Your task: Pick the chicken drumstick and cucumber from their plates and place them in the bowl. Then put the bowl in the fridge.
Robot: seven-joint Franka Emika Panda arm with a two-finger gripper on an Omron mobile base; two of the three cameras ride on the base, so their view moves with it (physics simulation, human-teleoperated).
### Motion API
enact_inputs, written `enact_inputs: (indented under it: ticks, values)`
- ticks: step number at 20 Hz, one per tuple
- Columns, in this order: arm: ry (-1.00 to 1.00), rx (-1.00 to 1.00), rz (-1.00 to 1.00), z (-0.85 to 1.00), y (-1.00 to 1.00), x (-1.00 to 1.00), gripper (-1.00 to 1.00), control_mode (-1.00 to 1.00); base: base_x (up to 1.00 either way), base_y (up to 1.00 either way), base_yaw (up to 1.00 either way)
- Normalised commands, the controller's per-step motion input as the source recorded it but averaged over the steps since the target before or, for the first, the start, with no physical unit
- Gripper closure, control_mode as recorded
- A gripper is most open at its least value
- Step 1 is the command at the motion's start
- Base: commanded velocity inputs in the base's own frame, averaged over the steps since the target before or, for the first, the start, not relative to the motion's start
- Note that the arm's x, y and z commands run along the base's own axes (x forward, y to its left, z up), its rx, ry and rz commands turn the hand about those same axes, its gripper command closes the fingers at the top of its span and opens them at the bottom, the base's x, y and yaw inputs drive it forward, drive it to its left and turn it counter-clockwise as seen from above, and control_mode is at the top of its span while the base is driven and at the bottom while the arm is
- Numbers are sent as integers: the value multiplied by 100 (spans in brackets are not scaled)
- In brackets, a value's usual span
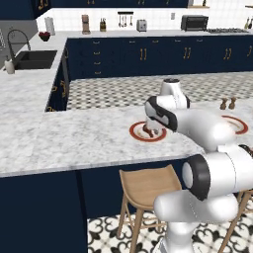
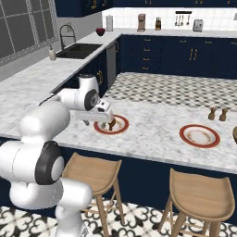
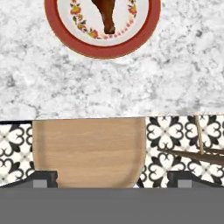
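The chicken drumstick (image 3: 106, 15) lies on a red-rimmed plate (image 3: 103, 51) on the marble counter, also seen as drumstick (image 2: 112, 125) on plate (image 2: 121, 126) and drumstick (image 1: 147, 130) on plate (image 1: 136, 132). My gripper (image 3: 113, 177) hangs open over the counter's front edge, just short of that plate, nothing between its fingers; it shows as gripper (image 2: 105, 119) and gripper (image 1: 154, 129). A second plate (image 2: 200, 135) sits to the right, partly behind my arm as plate (image 1: 240, 124). The cucumber is not discernible on it. A light-brown sliver at the right edge looks like the bowl (image 2: 235, 134). The fridge is out of view.
Two wooden stools (image 2: 95, 173) (image 2: 200, 190) stand under the counter's front edge; one seat (image 3: 89, 151) lies right below my hand. Two small brown shakers (image 2: 217, 114) stand behind the second plate. A sink (image 2: 78, 50) is at the far left.
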Motion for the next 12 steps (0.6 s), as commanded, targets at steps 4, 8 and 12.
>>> enact_inputs:
  ticks: [4, 8, 12]
  values:
    - [13, 0, 5, -49, 3, 100, -100, -100, 0, 0, 0]
    - [6, 0, 7, -54, 0, 88, -100, -100, 0, 0, 0]
    - [0, 0, 9, -45, -11, 60, -100, -100, 0, 0, 0]
